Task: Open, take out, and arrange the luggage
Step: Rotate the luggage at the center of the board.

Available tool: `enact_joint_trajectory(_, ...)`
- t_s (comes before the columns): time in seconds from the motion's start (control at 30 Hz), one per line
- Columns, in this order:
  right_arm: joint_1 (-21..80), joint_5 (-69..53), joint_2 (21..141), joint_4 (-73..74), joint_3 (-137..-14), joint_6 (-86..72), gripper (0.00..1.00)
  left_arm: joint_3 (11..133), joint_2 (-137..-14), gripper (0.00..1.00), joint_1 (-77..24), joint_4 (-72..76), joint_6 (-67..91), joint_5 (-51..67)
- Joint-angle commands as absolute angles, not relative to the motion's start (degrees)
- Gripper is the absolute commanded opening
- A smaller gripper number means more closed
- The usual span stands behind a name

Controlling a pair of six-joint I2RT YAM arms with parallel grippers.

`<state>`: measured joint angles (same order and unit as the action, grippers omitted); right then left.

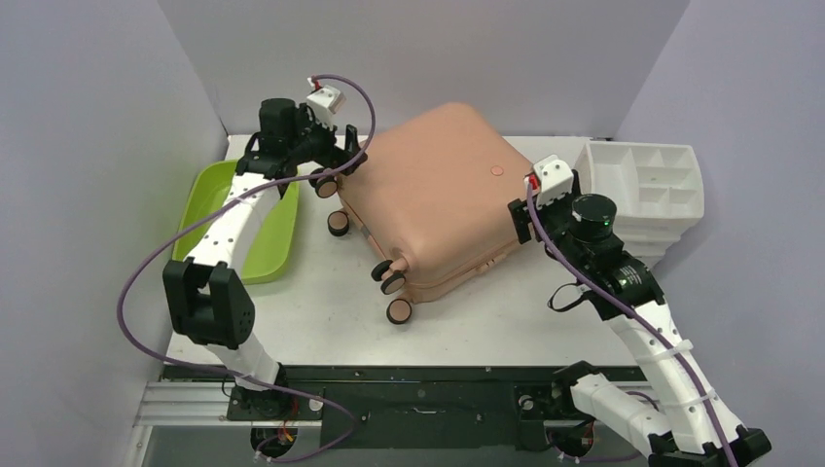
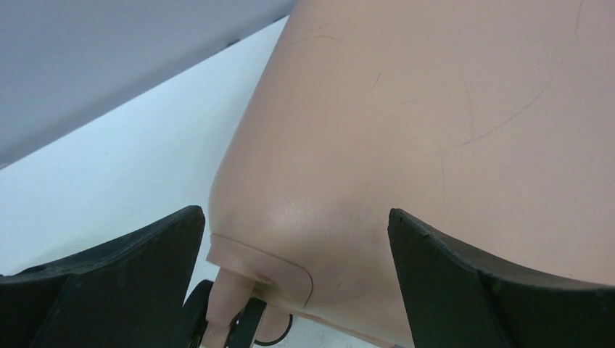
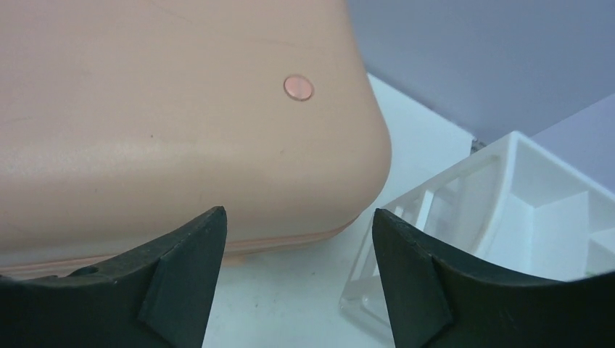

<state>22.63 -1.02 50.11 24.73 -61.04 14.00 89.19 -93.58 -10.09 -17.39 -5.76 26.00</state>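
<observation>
The suitcase (image 1: 438, 199) lies closed at the table's (image 1: 321, 321) centre. Its smooth, rigid, rounded pink shell is judged bulky and slippery, best taken at the seam edge. The left gripper (image 2: 296, 225) is spread about its ten o'clock corner. The right gripper (image 3: 299, 217) is spread, empty, at three o'clock.

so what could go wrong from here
The luggage is closed with a smooth rounded shell, so the open right gripper at its edge could slip off rather than lift the lid. The white organizer sits close beside that edge and may get knocked. A push from the left gripper could slide the luggage.
</observation>
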Motion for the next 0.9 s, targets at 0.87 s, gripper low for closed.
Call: enact_joint_trajectory(0.87,18.6,-5.0,81.8,22.2,-71.4,7.6,0.66,86.0,-101.9,0.96,-10.3,-27.1,-7.2,51.7)
